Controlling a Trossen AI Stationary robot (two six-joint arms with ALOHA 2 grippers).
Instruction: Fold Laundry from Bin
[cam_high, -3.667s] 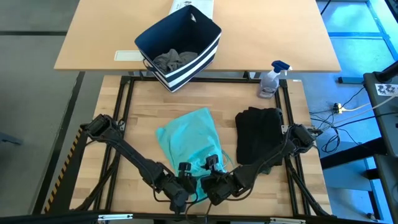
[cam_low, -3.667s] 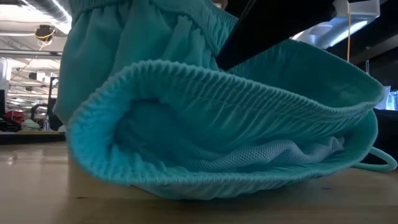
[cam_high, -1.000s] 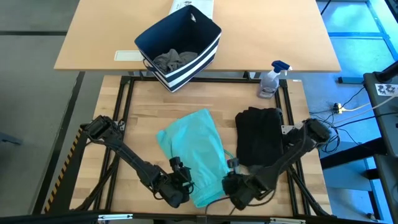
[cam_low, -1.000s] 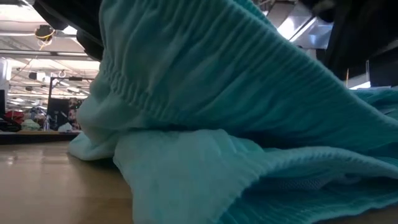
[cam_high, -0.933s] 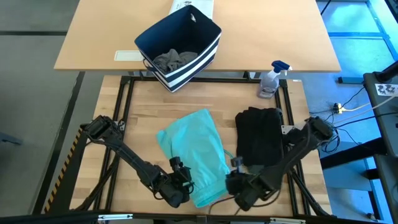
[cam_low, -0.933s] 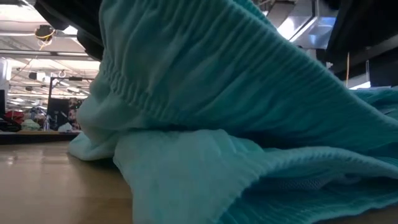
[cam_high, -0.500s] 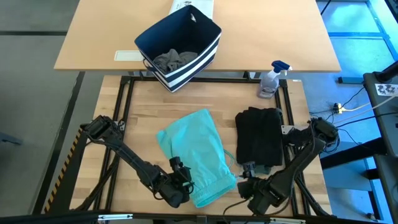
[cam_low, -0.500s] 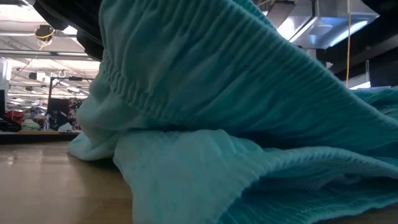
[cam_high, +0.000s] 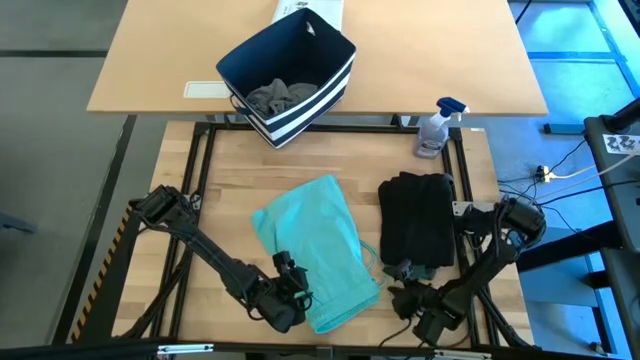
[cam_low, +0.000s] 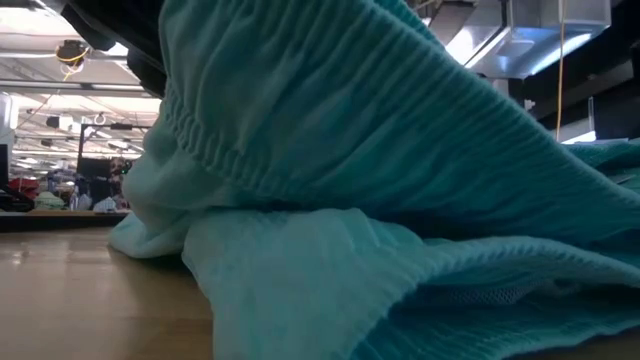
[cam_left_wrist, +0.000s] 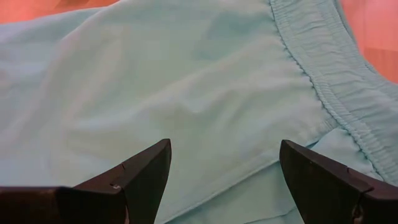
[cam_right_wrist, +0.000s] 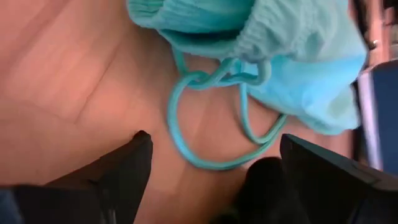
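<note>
We have the teal piece (cam_high: 318, 252) lying folded on the desk (cam_high: 230, 190), right in front of the left claw (cam_high: 291, 290), whose fingers stand apart over the cloth with nothing between them. The right claw (cam_high: 408, 287) is just beside the garment's waistband end, fingers also apart and empty; ahead of it the drawstring (cam_right_wrist: 211, 118) loops loose on the bare wood.

We judge this cloth light, limp and a little slippery: it will sag from any single pinch and drag its fold open. The ribbed elastic waistband (cam_left_wrist: 323, 81), just ahead of the left claw, looks the firmest place to take hold; we would avoid the cord.

Beyond the right claw lies the black T-shirt (cam_high: 416, 220), already folded. Far ahead of both claws, the bin (cam_high: 288, 75) holds a grey garment (cam_high: 280, 96).
</note>
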